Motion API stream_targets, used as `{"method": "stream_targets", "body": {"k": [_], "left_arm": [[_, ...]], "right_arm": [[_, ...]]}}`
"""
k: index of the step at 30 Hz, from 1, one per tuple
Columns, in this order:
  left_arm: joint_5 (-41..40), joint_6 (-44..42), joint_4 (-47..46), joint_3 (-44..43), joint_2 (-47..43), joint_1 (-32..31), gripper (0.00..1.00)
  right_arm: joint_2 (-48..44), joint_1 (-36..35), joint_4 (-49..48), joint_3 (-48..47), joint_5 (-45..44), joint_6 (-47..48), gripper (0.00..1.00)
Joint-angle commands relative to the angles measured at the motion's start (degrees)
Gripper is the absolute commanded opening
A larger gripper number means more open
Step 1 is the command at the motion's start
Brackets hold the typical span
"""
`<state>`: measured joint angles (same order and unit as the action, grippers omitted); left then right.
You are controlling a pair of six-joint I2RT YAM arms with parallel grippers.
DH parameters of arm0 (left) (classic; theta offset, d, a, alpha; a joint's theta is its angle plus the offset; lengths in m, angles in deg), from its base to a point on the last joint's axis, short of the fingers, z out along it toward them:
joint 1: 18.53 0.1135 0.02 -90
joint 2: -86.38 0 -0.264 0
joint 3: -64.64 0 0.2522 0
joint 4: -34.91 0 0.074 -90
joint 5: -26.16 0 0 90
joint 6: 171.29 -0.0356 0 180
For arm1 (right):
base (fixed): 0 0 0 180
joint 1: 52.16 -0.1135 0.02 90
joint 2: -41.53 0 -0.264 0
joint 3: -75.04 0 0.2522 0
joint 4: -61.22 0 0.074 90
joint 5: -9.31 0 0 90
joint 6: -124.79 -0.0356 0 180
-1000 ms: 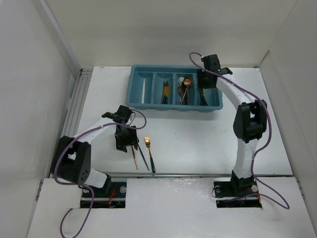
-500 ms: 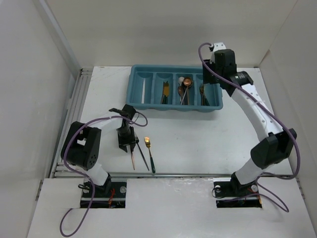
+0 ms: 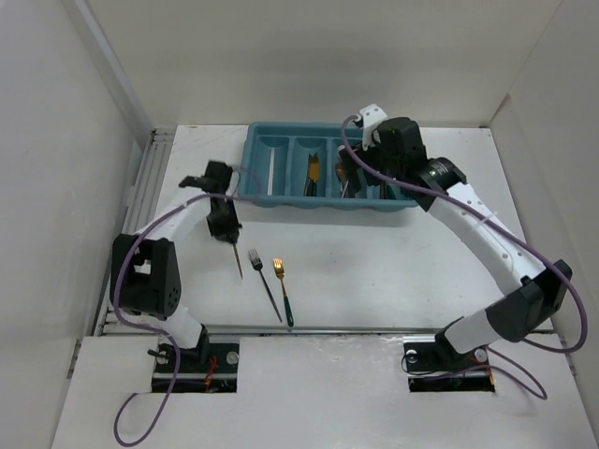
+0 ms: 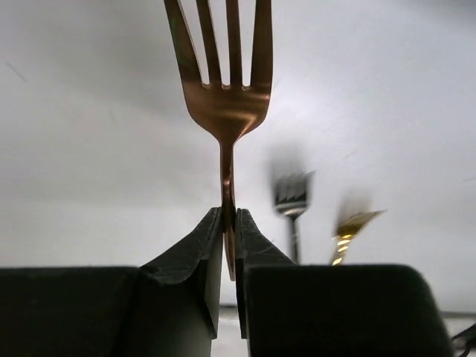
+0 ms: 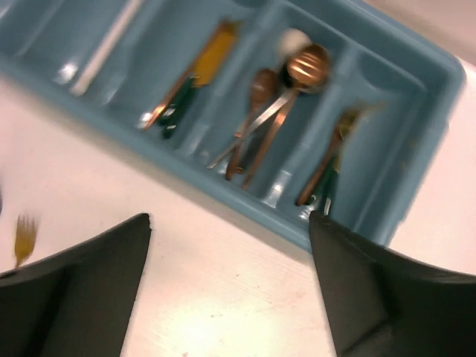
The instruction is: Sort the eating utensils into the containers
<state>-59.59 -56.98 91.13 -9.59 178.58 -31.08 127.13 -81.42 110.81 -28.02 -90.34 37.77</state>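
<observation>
**Copper fork in a tight pinch, tray beneath spread fingers**

Far left: left gripper (image 4: 229, 217), shut hard on the thin neck of a copper metal fork (image 4: 227, 104), tines pointing away from the fingers. From above, sits near the left end of the tray, fork slanting toward the near edge.

Just right of it, on the white table (image 3: 374, 262): a slim dark-handled fork with grey tines (image 3: 265, 282) and a gold fork with dark green handle (image 3: 283, 292). Side by side, heads toward the tray, apart from it.

Farther back, across the middle: a teal-blue rectangular plastic cutlery tray (image 3: 318, 203) with four long compartments.
- First: one pale white stick-like piece (image 5: 104, 48).
- Second: gold blade with dark-handled pieces (image 5: 190, 82).
- Third: copper spoons (image 5: 307, 67) plus a white spoon (image 5: 294, 41).
- Fourth: a gold utensil with dark handle (image 5: 331, 156).

At right: right gripper (image 5: 229, 223) above the tray, jaws spread wide, nothing between them.
</observation>
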Motion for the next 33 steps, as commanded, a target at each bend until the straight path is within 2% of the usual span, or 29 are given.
{"method": "stream_targets", "body": {"k": [1,2,3,4,9,15,21,26,27,29,30,32,33], "left_arm": [[-5.56,-6.11,0.96,-15.35,-7.82,1.31,0.00],[-6.09,-8.65,0.26,-18.86,-9.31,2.09,0.00],[-6.10,-9.63,-0.79,-24.73,-10.28,2.71,0.00],[-6.10,-10.16,-2.36,-27.05,-11.33,2.71,0.00],[3.12,-6.31,-13.70,-33.30,-16.70,1.14,0.00],[9.55,-2.26,-11.18,-35.51,-17.85,-2.12,0.00],[11.66,-1.21,-10.12,-34.98,-17.85,-3.87,0.00],[13.41,-0.15,-10.11,-34.98,-17.85,-4.41,0.00],[13.41,-0.15,-9.50,-34.98,-17.85,-4.41,0.00],[13.94,-0.15,-8.97,-34.98,-17.85,-4.41,0.00],[13.94,-0.15,-8.97,-34.98,-17.85,-4.41,0.00],[13.94,-0.15,-8.97,-34.98,-17.85,-4.41,0.00],[12.99,-0.15,-8.27,-34.98,-17.85,-4.41,0.00]], "right_arm": [[-4.48,-5.35,-2.95,0.43,8.05,4.66,0.96],[-5.18,-6.85,-3.83,0.96,9.55,5.27,1.00],[-5.18,-8.43,-5.06,0.97,10.78,5.28,1.00],[-5.18,-12.45,-6.81,2.10,13.14,5.28,1.00],[-2.03,-22.15,-25.00,2.38,17.55,3.88,1.00],[5.79,-23.48,-28.80,-8.77,13.61,0.62,0.97],[12.39,-23.48,-28.80,-11.51,9.83,0.62,0.95],[17.13,-23.48,-28.80,-15.73,10.44,-0.17,0.85],[18.53,-23.48,-28.80,-16.34,10.44,-1.30,0.76],[19.95,-23.48,-28.80,-18.27,10.44,-2.01,0.64],[20.56,-23.48,-28.80,-18.28,10.44,-2.02,0.42],[21.10,-22.08,-28.80,-18.81,10.27,-4.65,0.11],[21.10,-22.07,-29.33,-18.29,9.66,-5.61,0.00]]}}
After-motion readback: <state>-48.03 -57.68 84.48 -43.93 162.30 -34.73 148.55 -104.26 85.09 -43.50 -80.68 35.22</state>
